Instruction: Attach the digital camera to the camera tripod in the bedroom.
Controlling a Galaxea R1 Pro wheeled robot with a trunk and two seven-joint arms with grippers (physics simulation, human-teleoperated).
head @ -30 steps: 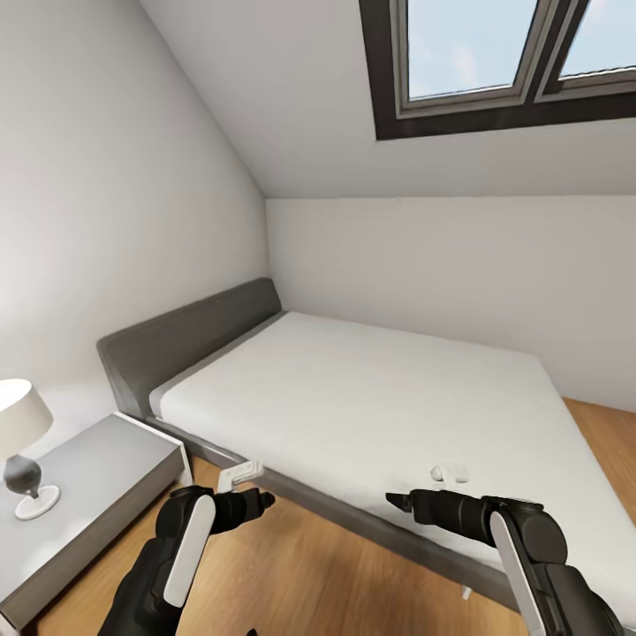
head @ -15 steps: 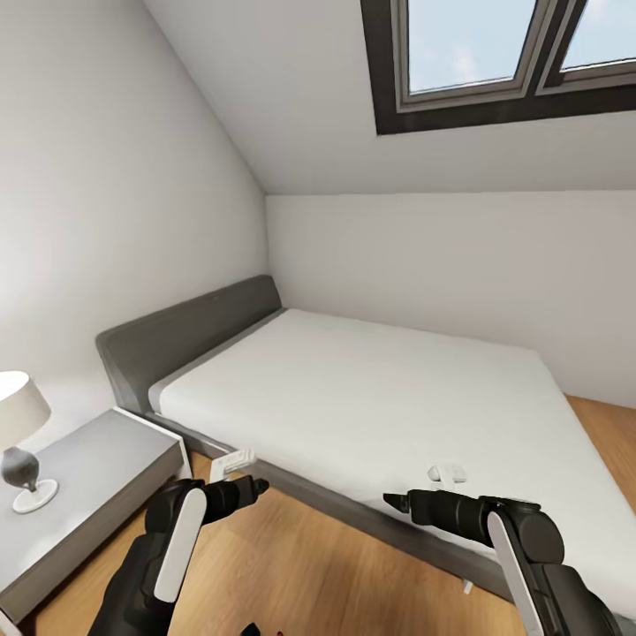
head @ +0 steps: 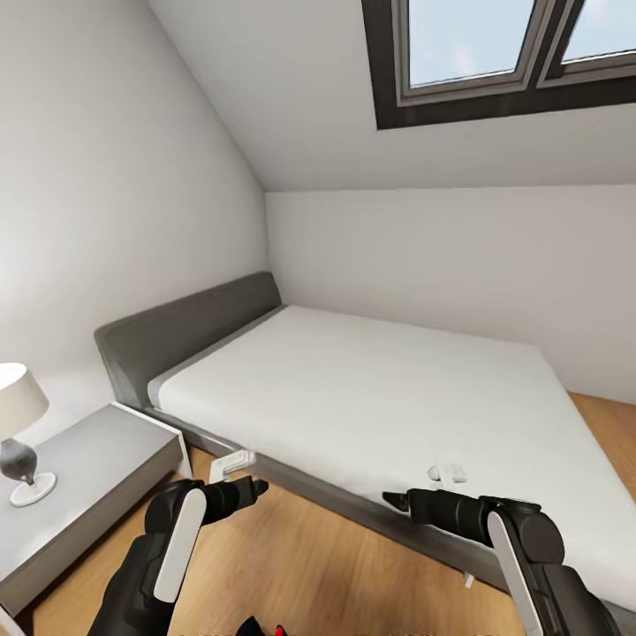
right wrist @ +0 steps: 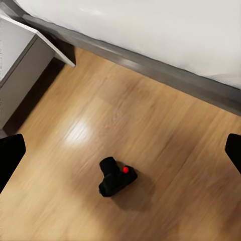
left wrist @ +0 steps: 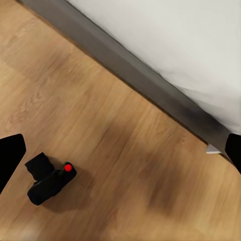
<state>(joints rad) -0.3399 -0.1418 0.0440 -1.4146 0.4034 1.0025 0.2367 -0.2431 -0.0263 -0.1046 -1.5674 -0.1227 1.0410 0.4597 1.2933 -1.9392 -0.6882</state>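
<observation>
Digital camera point(right wrist: 117, 182) location: on the wood floor point(right wrist: 165, 135), lying free, near the side rail of the bed point(head: 371, 397) and well apart from the nightstand point(head: 79, 468). The red button point(right wrist: 125, 170) faces upward toward both wrist cameras, which suggests the body rests on its base. In the head view only a small dark and red fragment at the lower frame edge marks the camera, below and between the two arms.

Left gripper point(head: 240, 458) and right gripper point(head: 446, 473): both held forward above the floor, beside the bed rail, each pointing downward over the camera. Jaws of both are spread wide and grasp nothing; the dark tips sit at opposite frame edges in each wrist view, with the camera between them and clearly below.

Judgement: this raised, released posture suits surveying before a descent. The camera tripod is not located yet. The camera remains to be picked up and carried. A lamp point(head: 18, 433) stands on the nightstand, beside the bed's headboard point(head: 177, 331).
</observation>
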